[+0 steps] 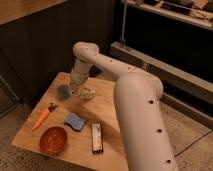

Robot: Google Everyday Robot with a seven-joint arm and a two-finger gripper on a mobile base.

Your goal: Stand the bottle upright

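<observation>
We see the gripper (pixel 75 89) hanging low over the far part of the wooden table (pixel 104 107). It sits at the end of the white arm (pixel 136 102), which reaches in from the right foreground and bends down at its elbow. The gripper points downward, with the small blue-grey cup (pixel 63 91) to its left in the view. The bottle is pale and whitish and appears right by the gripper in the view. We cannot tell whether the two touch, nor whether the gripper is released, clenched or grasping anything. Nearer the camera, a blue sponge (pixel 75 121) lies roughly in the middle of the table. An orange carrot (pixel 41 118) rests near the left edge, its darker end turned toward the cup. A red bowl (pixel 53 139) stands at the near left corner, and a pale flat bar (pixel 97 137) with dark edges lies just to the right of it, close to the arm's thick near section. The table stands on a speckled floor (pixel 192 132).
</observation>
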